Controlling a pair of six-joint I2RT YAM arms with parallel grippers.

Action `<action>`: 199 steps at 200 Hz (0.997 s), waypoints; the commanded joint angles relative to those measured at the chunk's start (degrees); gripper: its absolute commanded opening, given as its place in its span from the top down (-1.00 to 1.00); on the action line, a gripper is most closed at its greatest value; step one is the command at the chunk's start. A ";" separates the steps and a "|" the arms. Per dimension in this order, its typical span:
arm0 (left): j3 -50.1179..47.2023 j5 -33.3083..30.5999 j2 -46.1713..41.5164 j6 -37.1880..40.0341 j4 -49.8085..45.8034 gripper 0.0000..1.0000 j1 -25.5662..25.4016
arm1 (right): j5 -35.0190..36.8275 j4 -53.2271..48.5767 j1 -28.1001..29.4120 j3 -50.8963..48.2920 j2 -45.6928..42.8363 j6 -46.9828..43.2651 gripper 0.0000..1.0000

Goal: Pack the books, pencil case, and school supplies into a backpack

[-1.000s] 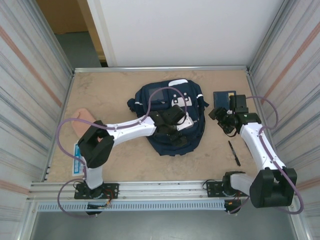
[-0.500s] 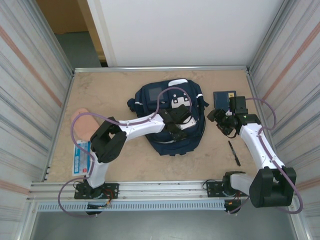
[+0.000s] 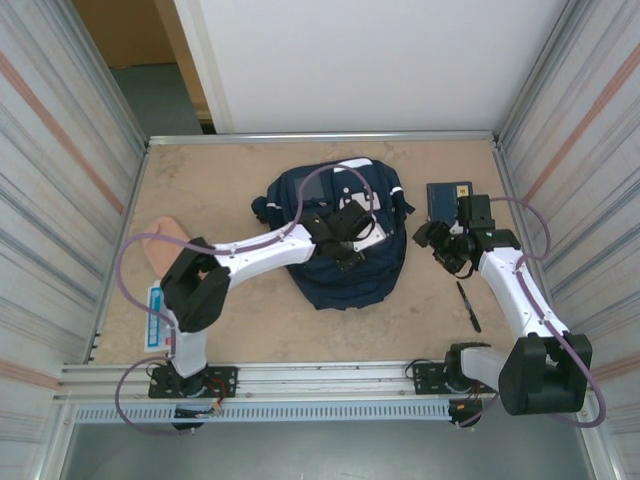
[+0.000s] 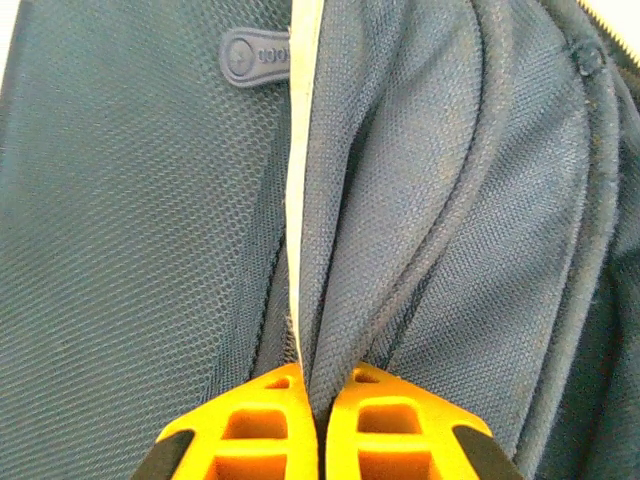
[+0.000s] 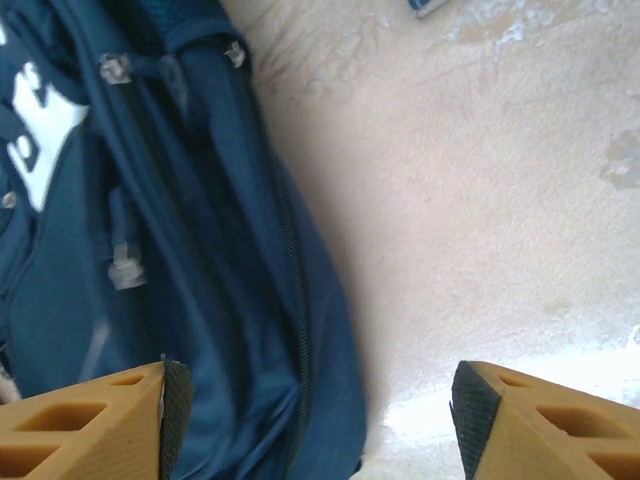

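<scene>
Navy backpack (image 3: pixel 350 288) fabric pinched tight by left jaws; right jaws spread wide, empty, beside backpack; book (image 3: pixel 447 197), pen (image 3: pixel 469 306) not yet packed.

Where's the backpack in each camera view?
Top external: backpack at the centre of the table.
Left wrist: across the frame, a fold pinched in the left gripper.
Right wrist: left half.
Shared landmark: its white trim.

We can read no words anywhere. The rubber tab (image 4: pixel 257 57) on the backpack (image 4: pixel 120 250) carries embossed marks, perhaps small rings, too blurred for reading.
</scene>
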 commanded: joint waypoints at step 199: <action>-1.42 -17.42 -20.18 17.96 18.46 1.00 5.07 | 0.19 6.94 -14.32 17.72 29.02 -10.53 -0.19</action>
